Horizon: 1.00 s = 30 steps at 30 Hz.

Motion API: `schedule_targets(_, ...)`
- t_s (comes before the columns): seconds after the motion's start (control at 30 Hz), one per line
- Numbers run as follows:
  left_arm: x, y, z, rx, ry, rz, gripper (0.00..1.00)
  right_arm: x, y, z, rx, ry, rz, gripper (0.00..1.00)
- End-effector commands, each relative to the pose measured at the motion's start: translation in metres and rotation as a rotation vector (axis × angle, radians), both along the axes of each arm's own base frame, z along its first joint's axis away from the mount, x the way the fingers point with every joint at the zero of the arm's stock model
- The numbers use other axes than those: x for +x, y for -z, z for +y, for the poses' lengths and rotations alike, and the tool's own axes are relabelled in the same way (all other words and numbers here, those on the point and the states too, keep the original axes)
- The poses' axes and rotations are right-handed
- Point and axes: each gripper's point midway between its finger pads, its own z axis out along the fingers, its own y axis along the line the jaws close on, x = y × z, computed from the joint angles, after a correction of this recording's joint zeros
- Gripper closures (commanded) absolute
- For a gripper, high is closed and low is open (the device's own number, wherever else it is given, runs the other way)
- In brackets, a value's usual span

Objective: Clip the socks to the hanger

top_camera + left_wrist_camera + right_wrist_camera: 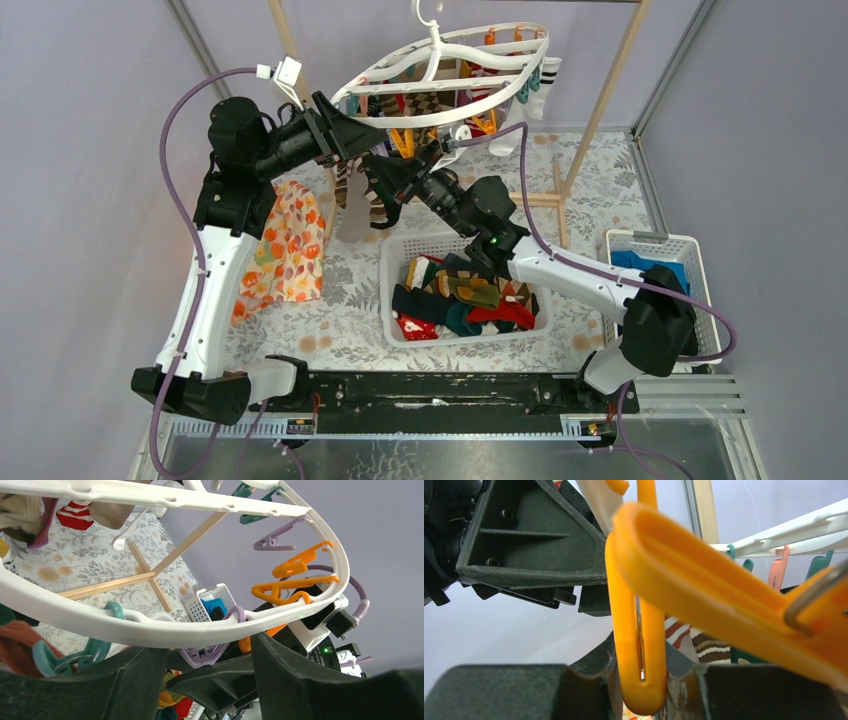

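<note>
The white oval hanger (440,92) hangs at the back with orange, teal and purple clips. Some socks hang from it: a white one with black stripes (545,80), an argyle one (425,102) and a tan one (353,215). More socks (470,295) lie in a white basket (398,262). My left gripper (348,128) is open at the hanger's left rim, which runs across its fingertips in the left wrist view (150,630). My right gripper (392,165) is just below it, shut near a purple clip (639,645) under the rim.
An orange floral cloth (285,245) hangs at the left. The pale wooden rack (600,100) carries the hanger, its foot on the table behind. A second white basket (690,250) holding blue and black clothes stands at the right. The two grippers are almost touching.
</note>
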Motion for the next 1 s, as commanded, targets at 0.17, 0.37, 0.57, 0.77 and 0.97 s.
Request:
schedule_targets(0.17, 0.003, -0.011, -0.001, -0.024, -0.007, -0.046, 0.52, -0.007, -0.019, 0.011, 0.010, -0.002, -0.043, 1.00)
schedule_targets(0.37, 0.009, -0.010, 0.003, -0.002, -0.043, -0.047, 0.82, -0.004, -0.011, 0.001, -0.013, 0.042, -0.018, 0.83)
schedule_targets(0.57, 0.009, -0.009, 0.004, 0.014, -0.050, -0.053, 0.92, -0.002, 0.013, -0.027, -0.074, 0.137, 0.040, 0.00)
schedule_targets(0.77, 0.008, -0.005, 0.004, 0.027, -0.044, -0.049, 0.95, -0.006, 0.059, -0.074, -0.082, 0.253, 0.260, 0.00)
schedule_targets(0.97, 0.006, -0.003, 0.005, 0.036, -0.037, -0.053, 0.95, -0.036, 0.125, -0.114, -0.350, 0.271, 0.424, 0.00)
